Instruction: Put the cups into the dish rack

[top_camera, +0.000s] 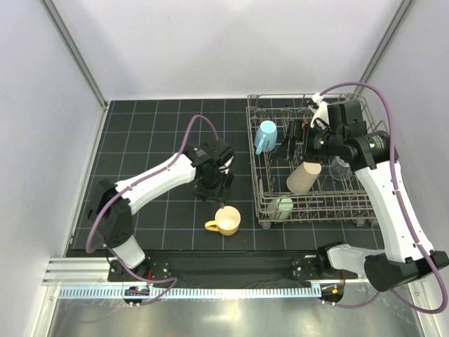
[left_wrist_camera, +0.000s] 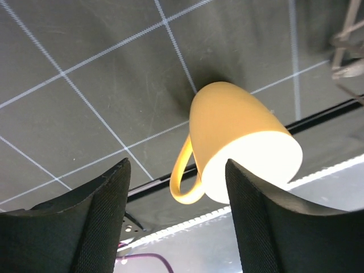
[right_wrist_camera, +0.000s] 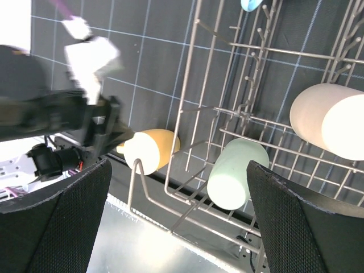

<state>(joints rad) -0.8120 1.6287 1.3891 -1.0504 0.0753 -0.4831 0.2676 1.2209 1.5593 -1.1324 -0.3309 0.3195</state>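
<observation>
Underneath, a black mat ruled with a pale grid, spread over the table. Along the near edge, a bare metal rail. Behind and at both sides, plain white walls.

In the mat's back right corner, the dish rack: grey wire, raised sides, upright tines inside, reaching nearly to the mat's front edge.

Inside it:
- light blue cup, tipped on the tines toward the back left;
- tan tumbler, on its side near the middle;
- pale green cup, on its side in the front left corner;
- clear glass, by the right wall.

Outside, the yellow mug: stands mouth up on the mat, just left of the rack's front left corner and near the mat's front edge, handle pointing left.

Just behind and above the mug, the left gripper: jaws apart, nothing clamped.

Over the rack's interior, the right gripper: jaws spread wide, empty.

Hard to make out:
- clear glass faint and partly under the right arm;
- mug's mouth washed out to white in the left wrist view, its lower edge hidden behind one finger, so contact there cannot be told;
- light blue cup cut off at the top edge of the right wrist view, left arm there only a blur.
</observation>
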